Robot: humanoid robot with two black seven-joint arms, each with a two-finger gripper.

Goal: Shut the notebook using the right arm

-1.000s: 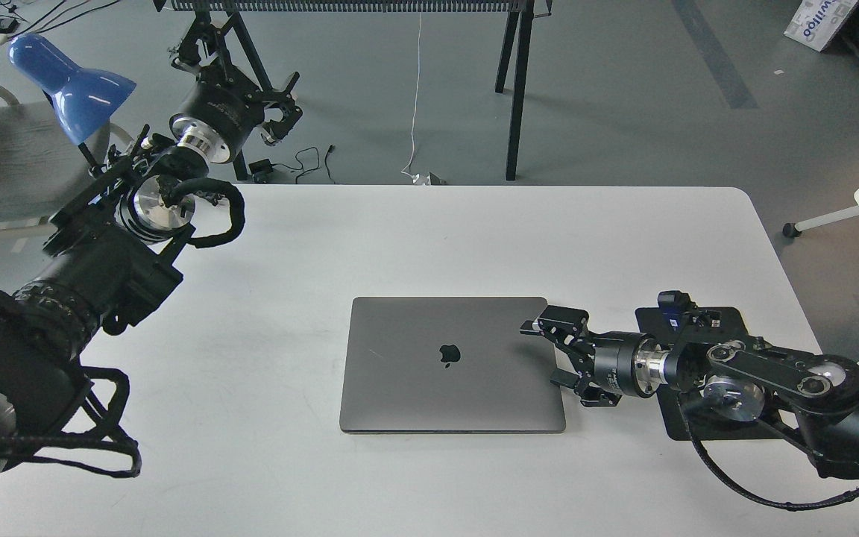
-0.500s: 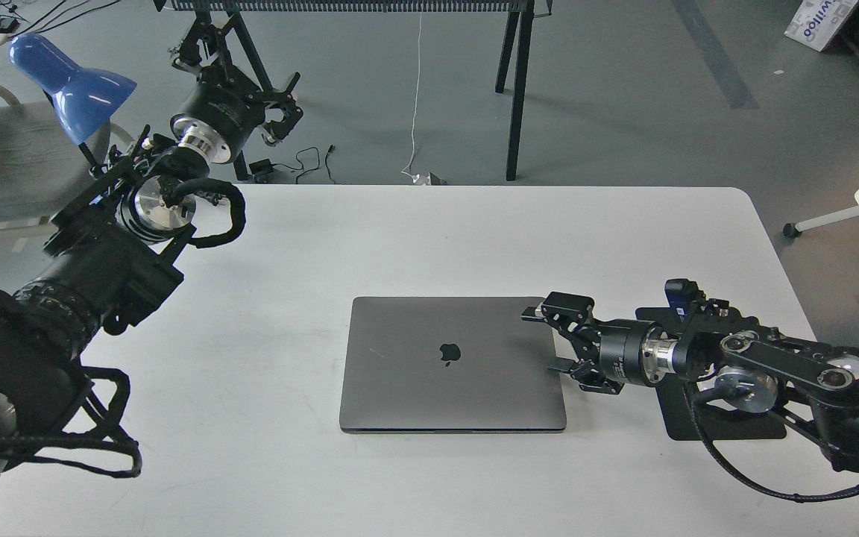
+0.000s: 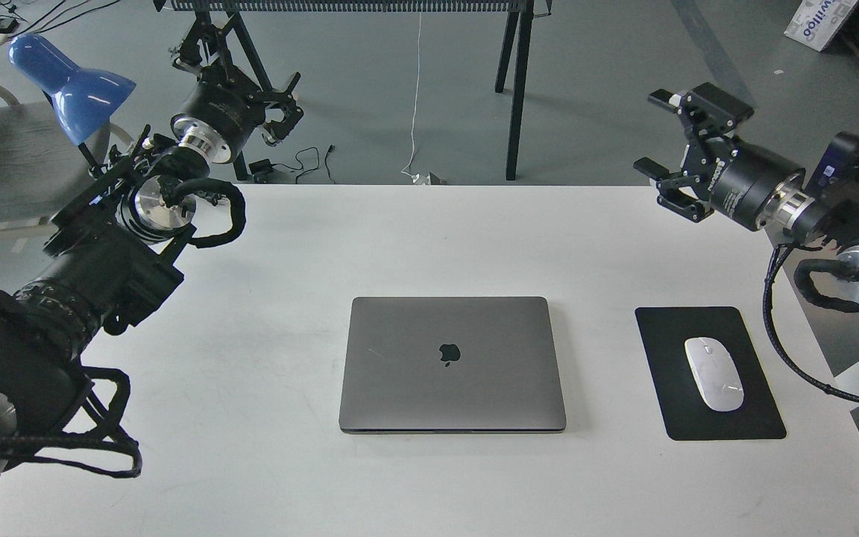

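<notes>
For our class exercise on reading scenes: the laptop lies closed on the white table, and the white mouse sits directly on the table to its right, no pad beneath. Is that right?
Not quite. The head view shows the notebook closed on the table, but the white mouse to its right rests on a black mouse pad, not on the bare tabletop.

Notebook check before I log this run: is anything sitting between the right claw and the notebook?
Nothing visible does. The right claw hangs raised over the table's far right edge, and only bare tabletop lies between it and the closed notebook. The mouse on its pad sits off to the side.
</notes>
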